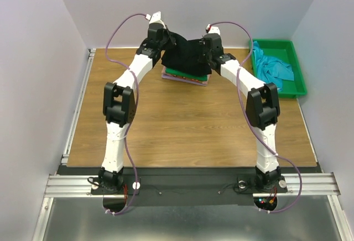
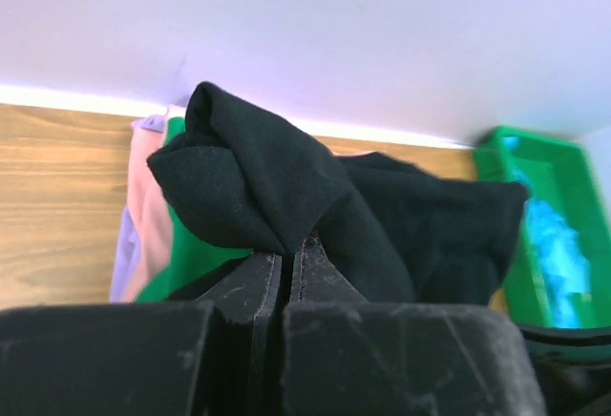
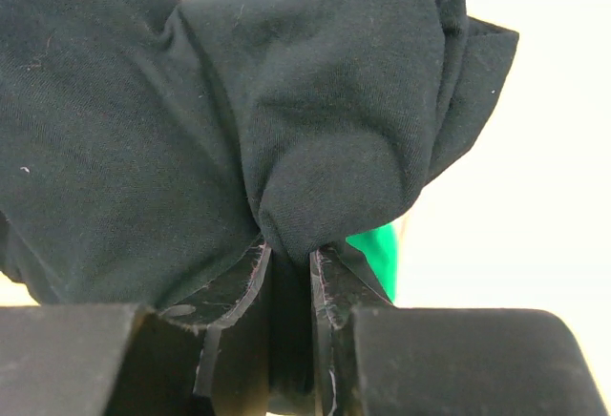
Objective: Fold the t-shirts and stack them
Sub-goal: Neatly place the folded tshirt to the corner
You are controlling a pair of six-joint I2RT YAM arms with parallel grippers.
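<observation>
Already stacked: a folded green cloth t-shirt [image 1: 185, 74], a pink cloth t-shirt [image 2: 148, 216] and a lilac cloth t-shirt [image 2: 120, 261] lie in a flat pile at the far middle of the brown wooden table [image 1: 182, 130].
In hand: a large black cloth t-shirt [image 1: 185, 54] hangs bunched just above that pile, held up between the two arms.
Left gripper [image 2: 286, 261]: clenched on a fold at the black shirt's left side.
Right gripper [image 3: 286, 254]: clamped on a bunch of cloth at its right side.
Left to do: the black shirt looks already folded and has still to be laid on the pile, and a crumpled teal cloth t-shirt [image 1: 272, 67] waits in the rigid green plastic tray [image 1: 296, 50] at the far right. I'd judge the job a little past halfway.
Edges: the pile sits close to the far white wall [image 1: 188, 9]. The tray lies just right of the right arm.
Open room: bare wood shows across the middle and near tabletop, toward the arm bases. That seems the likely place to spread the teal shirt.
</observation>
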